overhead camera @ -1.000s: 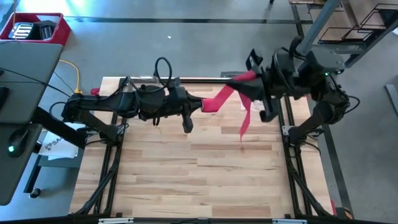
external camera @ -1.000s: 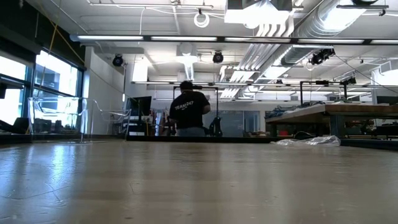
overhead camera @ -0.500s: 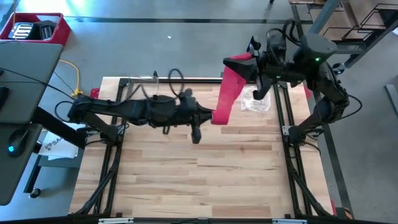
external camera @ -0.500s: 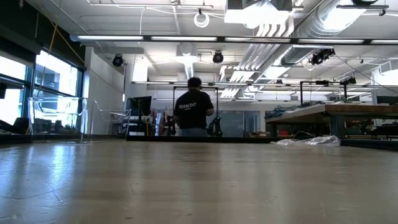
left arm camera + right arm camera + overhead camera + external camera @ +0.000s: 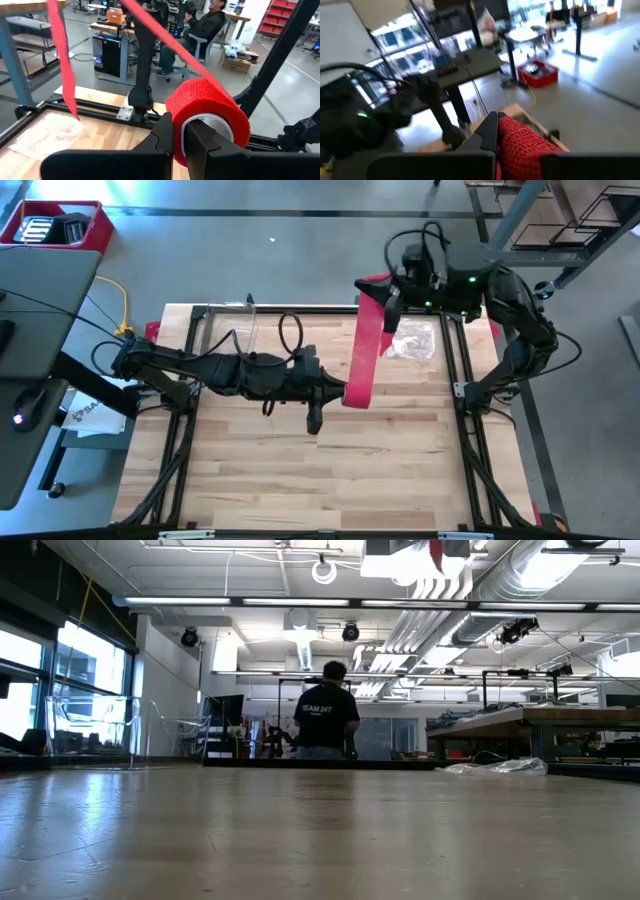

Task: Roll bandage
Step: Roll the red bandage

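High view: you're stretching the bandage between left gripper, clamping the roll, and right gripper, pinching the strip; slack risks uneven winding.

Robotics lab, workbenches (exposed ducts)

Wooden table with black frame rails, light plank top. Crinkled clear plastic bag lies on the table at far right; also seen as a pale heap in the low view. Red bin with dark items on the floor, far left. Grey desk at left edge, yellow cable beside it. Person in a dark shirt stands with back turned in the room beyond. Seated person on a chair behind the table. Red shelving far right of the room.
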Tool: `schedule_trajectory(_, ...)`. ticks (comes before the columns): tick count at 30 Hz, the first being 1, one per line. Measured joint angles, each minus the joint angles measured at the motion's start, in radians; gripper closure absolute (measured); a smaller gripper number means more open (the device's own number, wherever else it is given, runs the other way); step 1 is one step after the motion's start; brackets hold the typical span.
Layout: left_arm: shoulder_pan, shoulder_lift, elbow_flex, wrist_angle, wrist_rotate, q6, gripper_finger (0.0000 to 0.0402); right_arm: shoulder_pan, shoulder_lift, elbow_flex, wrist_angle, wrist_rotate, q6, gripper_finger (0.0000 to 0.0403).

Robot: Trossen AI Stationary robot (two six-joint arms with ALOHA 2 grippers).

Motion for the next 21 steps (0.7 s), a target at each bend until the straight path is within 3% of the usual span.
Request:
schedule_trajectory(11,-0.045,0.002,-0.001,0.009,0.002,-0.026,0.0387,-0.006,0.093,0.000,-0.208,-0.007,0.100,0.0387)
schedule_trajectory(21,-0.070,0.002,-0.001,0.009,0.007,-0.027,0.0387,-0.018,0.146,0.000,-0.308,-0.175,0.102,0.0267)
